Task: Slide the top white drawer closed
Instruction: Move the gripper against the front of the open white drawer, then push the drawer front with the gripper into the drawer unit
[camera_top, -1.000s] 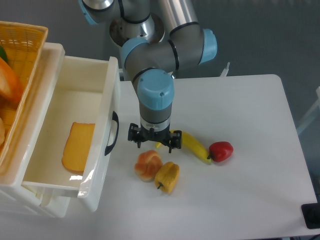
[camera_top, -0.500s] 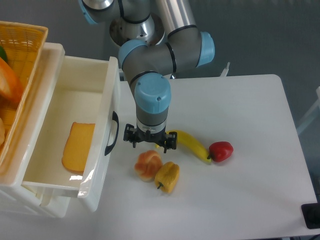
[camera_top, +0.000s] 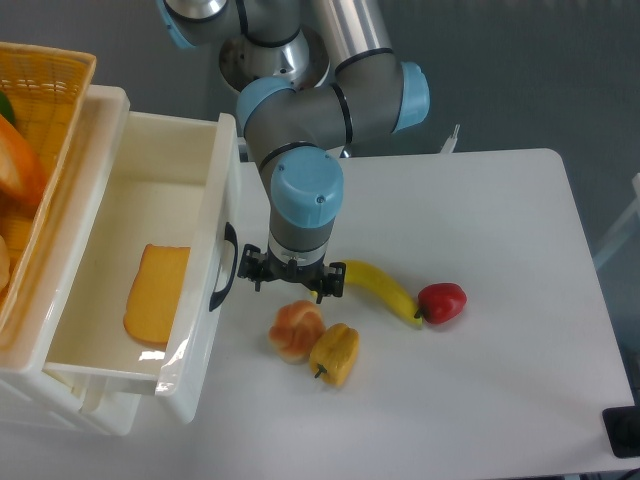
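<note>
The top white drawer (camera_top: 205, 330) stands pulled far out to the right of its white unit, with a black arched handle (camera_top: 224, 268) on its front. An orange slab of cheese (camera_top: 157, 293) lies inside it. My gripper (camera_top: 291, 281) hangs over the table just right of the handle, a small gap apart from the drawer front. Its fingers are seen from above, and the wrist covers the gap between them, so open or shut is unclear. Nothing shows in its grip.
A bread roll (camera_top: 296, 330) and a yellow pepper (camera_top: 335, 353) lie below the gripper. A banana (camera_top: 380, 289) and a red pepper (camera_top: 441, 302) lie to its right. A yellow woven basket (camera_top: 45, 120) with fruit sits on top of the unit at the left.
The gripper has moved slightly left in the image, from beside the banana toward the drawer's handle. The drawer and the food have not moved.
</note>
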